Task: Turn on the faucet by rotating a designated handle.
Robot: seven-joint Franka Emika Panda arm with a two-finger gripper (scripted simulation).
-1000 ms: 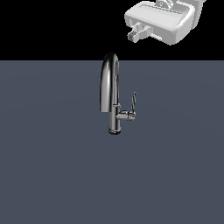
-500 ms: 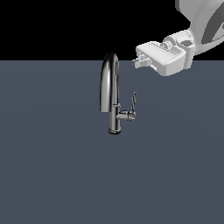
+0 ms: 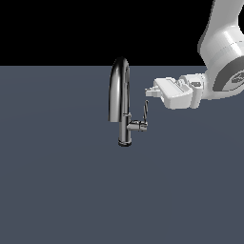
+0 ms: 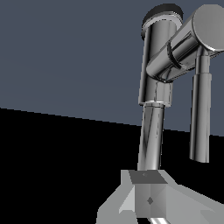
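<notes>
1. Faucet [image 3: 120,102] stands upright on the dark grey surface [image 3: 57,190], arched spout pointing to the exterior view's left.
2. Handle [image 3: 145,113] sits on a short stub off the faucet's column, on the exterior view's right side, lever pointing up.
3. Gripper [image 3: 149,90] is slightly above the handle's top, just beside it, tips toward the faucet; holds nothing.
4. Jaw opening: cannot tell from either view.
</notes>
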